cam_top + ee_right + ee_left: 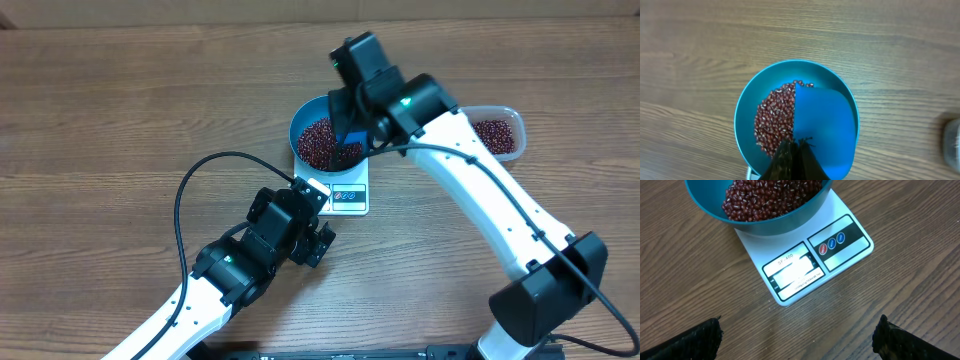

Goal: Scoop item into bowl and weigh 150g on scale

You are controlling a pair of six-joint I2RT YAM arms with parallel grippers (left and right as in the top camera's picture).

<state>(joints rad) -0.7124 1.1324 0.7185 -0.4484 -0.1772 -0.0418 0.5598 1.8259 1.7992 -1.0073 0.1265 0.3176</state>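
Since the red-brown beans [772, 120] are heaped in the blue bowl [740, 115], mostly on one side, and the bowl sits on the white kitchen scale [840, 255], I'd call this the pour/top-up step of the weigh.

- Blue scoop [822, 125]: over part of the bowl's beans, inside the rim line, tip toward the heap. The face that shows is bare blue; I can't tell whether it's the inside or the back. Looks emptied.
- Right gripper [794, 150]: fingers pinched together on the scoop's handle end, directly above the bowl.
- Scale display [792, 272]: washed out by glare in the left wrist view, so the reading is unreadable. No call on how close to target.
- Left gripper [800, 342]: jaws wide apart, holding nothing, above bare table just in front of the scale's display edge.
- Clear tub [505, 115]: to the right of the bowl, beans left in it.

Next move, as I judge it: lift the scoop clear without touching the bowl rim, so the scale settles. Then small partial scoops from the tub, since overshoot means digging beans back out. Keep both arms off the scale.
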